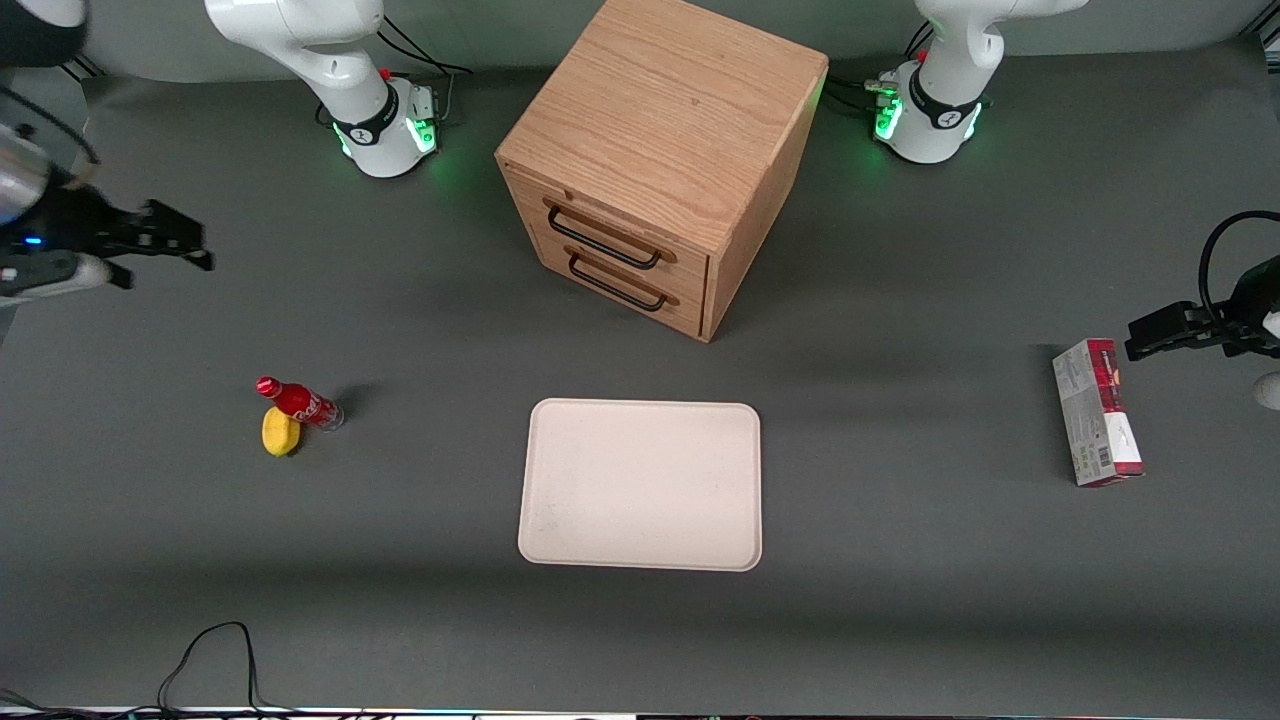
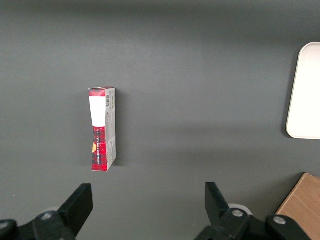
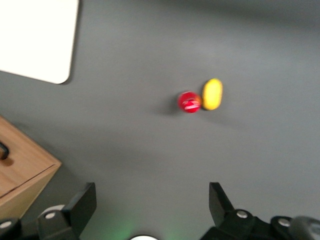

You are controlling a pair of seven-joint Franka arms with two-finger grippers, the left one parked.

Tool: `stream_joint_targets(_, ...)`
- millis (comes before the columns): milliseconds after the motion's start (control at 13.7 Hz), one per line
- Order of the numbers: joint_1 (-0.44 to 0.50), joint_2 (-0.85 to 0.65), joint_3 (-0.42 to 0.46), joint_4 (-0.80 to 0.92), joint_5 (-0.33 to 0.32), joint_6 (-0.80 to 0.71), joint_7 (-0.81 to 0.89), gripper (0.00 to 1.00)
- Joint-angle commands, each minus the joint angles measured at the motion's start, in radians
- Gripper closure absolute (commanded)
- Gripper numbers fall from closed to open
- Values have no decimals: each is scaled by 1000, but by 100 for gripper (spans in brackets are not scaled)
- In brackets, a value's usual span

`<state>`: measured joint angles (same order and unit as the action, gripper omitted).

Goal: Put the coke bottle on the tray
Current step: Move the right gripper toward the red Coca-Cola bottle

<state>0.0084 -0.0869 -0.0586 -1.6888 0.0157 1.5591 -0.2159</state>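
The coke bottle (image 1: pixel 298 402) is small and red with a red cap. It stands on the grey table toward the working arm's end, right beside a yellow lump (image 1: pixel 281 432). The right wrist view shows the coke bottle (image 3: pixel 189 102) from above. The cream-white tray (image 1: pixel 640 485) lies flat in the middle of the table, in front of the cabinet, and holds nothing; a corner of the tray (image 3: pixel 35 40) shows in the right wrist view. My right gripper (image 1: pixel 165 262) hangs open and empty above the table's working-arm end, farther from the front camera than the bottle. Its fingers are spread wide (image 3: pixel 151 200).
A wooden drawer cabinet (image 1: pixel 660 150) with two black handles stands farther from the front camera than the tray. A red-and-grey carton (image 1: pixel 1095 410) lies toward the parked arm's end. The yellow lump (image 3: pixel 212 94) touches or nearly touches the bottle. A black cable (image 1: pixel 215 650) lies at the near edge.
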Motion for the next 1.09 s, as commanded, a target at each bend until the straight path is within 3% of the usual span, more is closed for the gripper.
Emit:
stream_joint_targets(0, -19, 165, -67, 237, -13, -112, -108, 0)
stream_joint_targets(584, -19, 200, -79, 209, 0, -88, -89, 0)
stream_joint_targets(730, -4, 216, -79, 143, 0, -15, -54, 0)
stream_joint_targets(1022, 33, 197, -76, -139, 3, 287, -8, 0)
